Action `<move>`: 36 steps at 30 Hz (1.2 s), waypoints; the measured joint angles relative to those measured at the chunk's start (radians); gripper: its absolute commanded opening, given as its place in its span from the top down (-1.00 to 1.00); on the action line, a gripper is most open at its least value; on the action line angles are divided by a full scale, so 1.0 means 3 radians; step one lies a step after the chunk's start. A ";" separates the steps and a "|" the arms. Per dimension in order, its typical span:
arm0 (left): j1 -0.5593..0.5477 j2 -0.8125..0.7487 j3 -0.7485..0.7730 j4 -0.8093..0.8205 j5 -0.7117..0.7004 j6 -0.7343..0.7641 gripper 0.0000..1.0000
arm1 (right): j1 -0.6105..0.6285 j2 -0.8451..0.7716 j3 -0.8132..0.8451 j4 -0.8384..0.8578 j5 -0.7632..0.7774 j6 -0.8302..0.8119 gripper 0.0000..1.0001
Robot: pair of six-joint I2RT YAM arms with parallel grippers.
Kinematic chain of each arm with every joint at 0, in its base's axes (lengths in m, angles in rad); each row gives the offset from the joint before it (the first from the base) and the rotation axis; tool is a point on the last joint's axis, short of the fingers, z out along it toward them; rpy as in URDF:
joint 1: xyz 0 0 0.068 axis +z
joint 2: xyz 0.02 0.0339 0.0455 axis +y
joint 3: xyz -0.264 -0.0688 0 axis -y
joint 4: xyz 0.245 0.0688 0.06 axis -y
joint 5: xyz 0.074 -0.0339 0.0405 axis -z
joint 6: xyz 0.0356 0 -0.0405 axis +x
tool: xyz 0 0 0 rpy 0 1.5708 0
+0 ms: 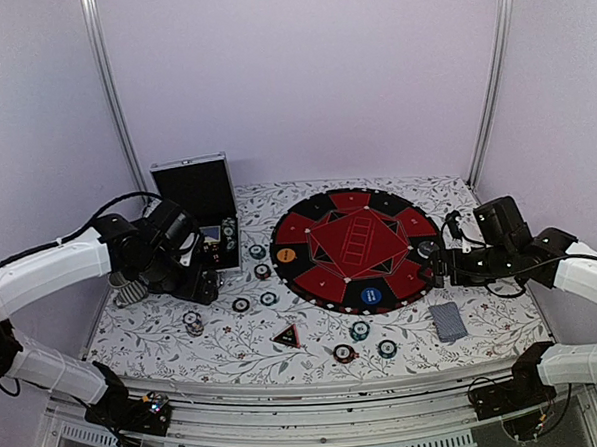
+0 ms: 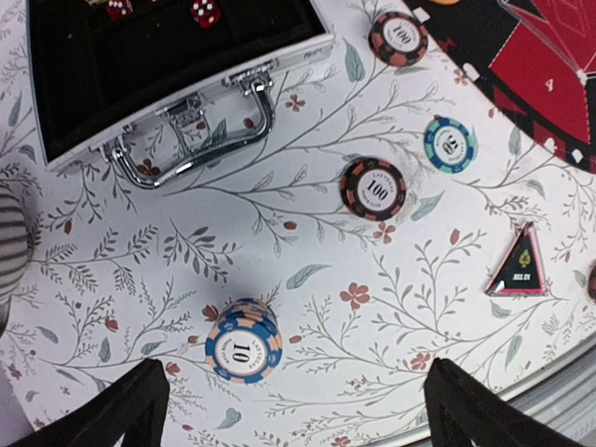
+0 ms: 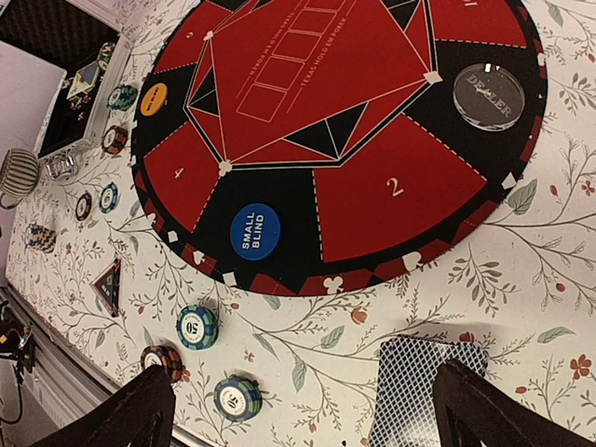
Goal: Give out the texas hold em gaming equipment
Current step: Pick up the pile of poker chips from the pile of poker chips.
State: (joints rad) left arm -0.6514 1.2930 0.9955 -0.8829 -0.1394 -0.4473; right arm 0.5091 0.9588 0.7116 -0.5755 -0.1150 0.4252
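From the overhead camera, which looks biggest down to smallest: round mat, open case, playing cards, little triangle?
Largest to smallest:
round mat
open case
playing cards
little triangle, much smaller than the cards

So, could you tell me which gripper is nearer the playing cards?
Right. The right gripper hovers beside the playing cards; the left gripper is far across, by the case.

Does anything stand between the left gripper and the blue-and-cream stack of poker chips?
Nothing visible does. The open left gripper faces the blue-and-cream striped poker chip stack, with only bare floral tablecloth between them.
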 measured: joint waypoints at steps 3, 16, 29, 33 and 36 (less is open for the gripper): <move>0.0018 0.0034 -0.0193 0.0117 0.0052 -0.0064 -0.96 | 0.0000 -0.0001 -0.0015 0.0011 -0.0011 -0.0024 -0.98; 0.0206 0.0427 -0.0716 0.0552 0.0060 -0.0164 -0.70 | 0.0000 -0.0001 -0.0041 0.0074 -0.0074 -0.0076 -0.98; 0.0221 0.0458 -0.0754 0.0655 0.0168 -0.0113 -0.10 | 0.0000 -0.0001 -0.0058 0.0075 -0.0070 -0.0074 -0.98; 0.0221 0.0416 -0.0754 0.0627 0.0161 -0.0125 0.07 | 0.0000 0.0000 -0.0058 0.0074 -0.0071 -0.0074 -0.98; 0.0223 0.0394 -0.0754 0.0614 0.0145 -0.0146 0.28 | 0.0000 0.0000 -0.0058 0.0075 -0.0071 -0.0074 -0.98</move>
State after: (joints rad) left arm -0.5846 1.4113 0.7692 -0.6987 -0.0959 -0.4911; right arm 0.5091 0.9588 0.6941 -0.5529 -0.1364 0.4030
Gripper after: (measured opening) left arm 0.443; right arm 0.988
